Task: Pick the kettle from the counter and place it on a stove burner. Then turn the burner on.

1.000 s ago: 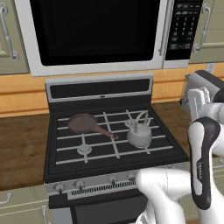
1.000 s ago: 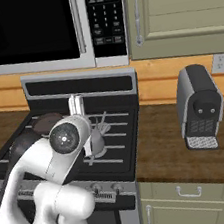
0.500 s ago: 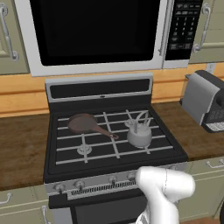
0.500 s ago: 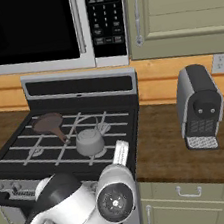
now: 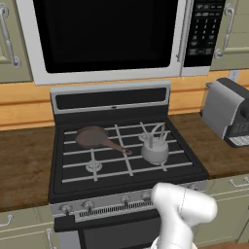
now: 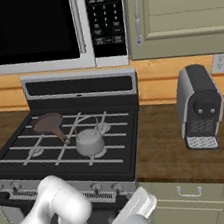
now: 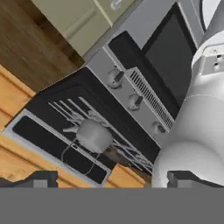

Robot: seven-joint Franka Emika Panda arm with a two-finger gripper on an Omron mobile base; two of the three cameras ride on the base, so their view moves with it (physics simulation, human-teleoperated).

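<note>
Left of the stove, the counter [image 5: 22,165] is a dark wood slab running to the picture's edge. On the rear left grate lies a brown frying pan [image 5: 92,137], its handle reaching toward the stove's middle. In front of it, the front left stove burner [image 5: 93,167] sits uncovered beneath its grate bars. The kettle [image 5: 154,149] stands upright on the right half of the stove, on the grate bars, with its thin arched handle rising above the body; in the hand view its short spout [image 7: 69,129] points away from the knob row, along the stove's width. A row of silver knobs [image 5: 125,199] lines the front panel, just below the grate edge. Right of the stove, a coffee machine [image 6: 200,105] stands well apart from the kettle. The claw [image 7: 111,178] is released, fingertips spread wide, grasping nothing, low before the stove front.
</note>
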